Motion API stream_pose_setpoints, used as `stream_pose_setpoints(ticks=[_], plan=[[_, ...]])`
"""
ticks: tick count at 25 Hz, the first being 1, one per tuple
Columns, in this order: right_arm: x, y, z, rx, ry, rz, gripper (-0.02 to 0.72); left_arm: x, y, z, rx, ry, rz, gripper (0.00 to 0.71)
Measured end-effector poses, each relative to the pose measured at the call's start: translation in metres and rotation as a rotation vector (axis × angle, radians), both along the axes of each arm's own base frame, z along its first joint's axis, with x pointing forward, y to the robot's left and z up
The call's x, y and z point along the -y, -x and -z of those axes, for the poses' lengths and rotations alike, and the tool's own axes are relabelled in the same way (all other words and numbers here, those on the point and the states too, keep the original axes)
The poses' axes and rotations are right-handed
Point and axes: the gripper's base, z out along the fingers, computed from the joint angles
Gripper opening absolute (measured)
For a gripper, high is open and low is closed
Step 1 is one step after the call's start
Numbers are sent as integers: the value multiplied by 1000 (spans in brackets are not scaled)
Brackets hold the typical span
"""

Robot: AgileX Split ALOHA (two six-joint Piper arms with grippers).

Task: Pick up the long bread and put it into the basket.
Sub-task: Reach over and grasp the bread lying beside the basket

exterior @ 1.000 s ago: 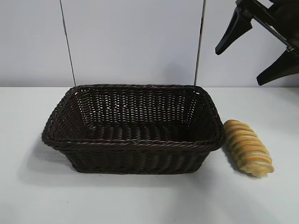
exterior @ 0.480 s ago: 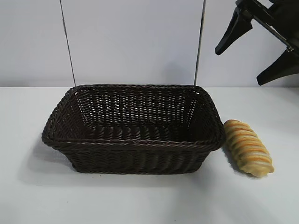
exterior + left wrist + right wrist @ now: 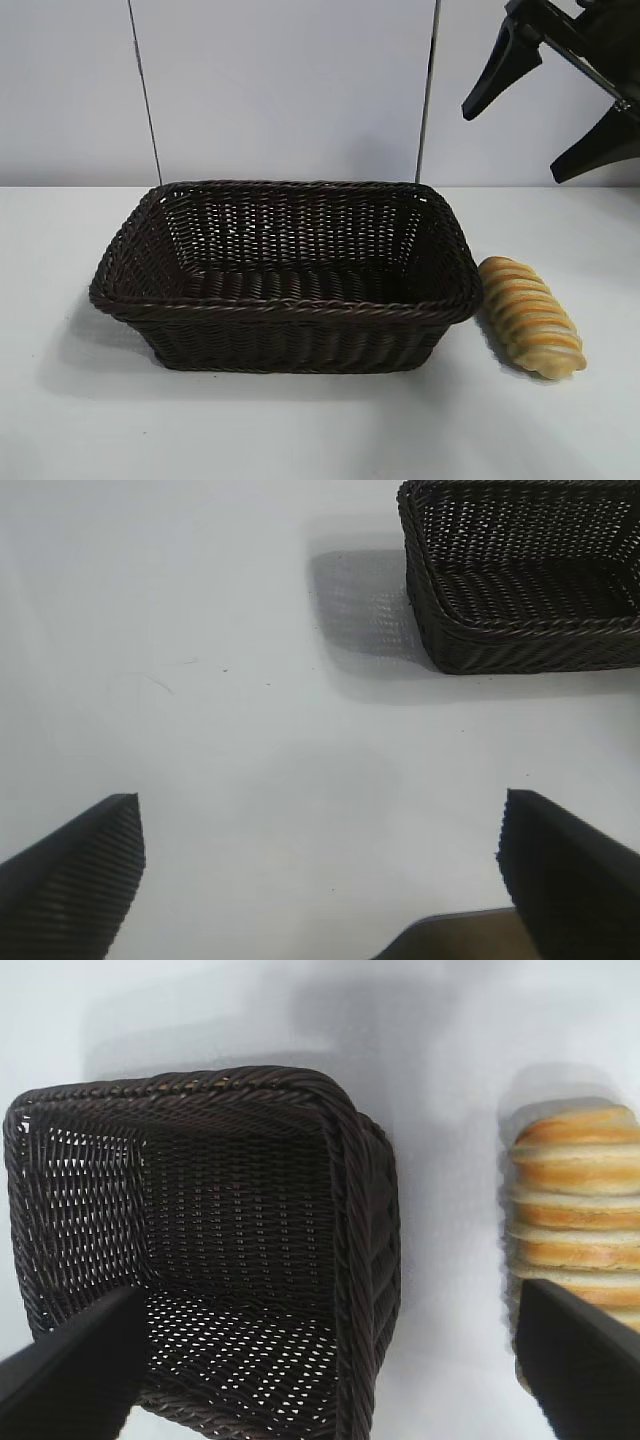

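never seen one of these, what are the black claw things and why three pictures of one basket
The black claws are the hands of two robot arms at a white table. One picture is from a camera facing the rig; the other two are from cameras on each arm's wrist, looking past that arm's own fingers. The right hand hangs open, high above the long bread, which lies on the table just beside the basket. The left hand is open over bare table, off to the basket's side. Neither holds anything, and the basket's visible interior is empty.

White table [image 3: 300, 430], pale panelled wall [image 3: 280, 90]
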Motion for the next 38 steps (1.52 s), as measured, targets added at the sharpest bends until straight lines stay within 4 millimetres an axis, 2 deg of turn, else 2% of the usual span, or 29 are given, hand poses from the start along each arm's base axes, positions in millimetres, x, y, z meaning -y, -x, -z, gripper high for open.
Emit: stream_pose_setpoints(ticks=[4,9,20,23,31,35,38], plan=[[10,2,4,-9,130,-44,694,0,-4,3,19,-13,8,692],[12,2,14,14,153,-34,694,0,-5,2,29,-16,10,692],[13,14,55,65,156,24,694,0,-5,2,29,-16,10,692],[13,12,62,72,148,33,694,0,-5,3,28,-16,10,692],[11,2,99,-2,118,56,694,0,-5,3,29,-17,10,692],[3,-1,112,-10,123,36,694,0,-5,3,29,-17,10,692],[-14,-3,120,-6,128,-8,694,0,-5,3,30,-17,10,692]])
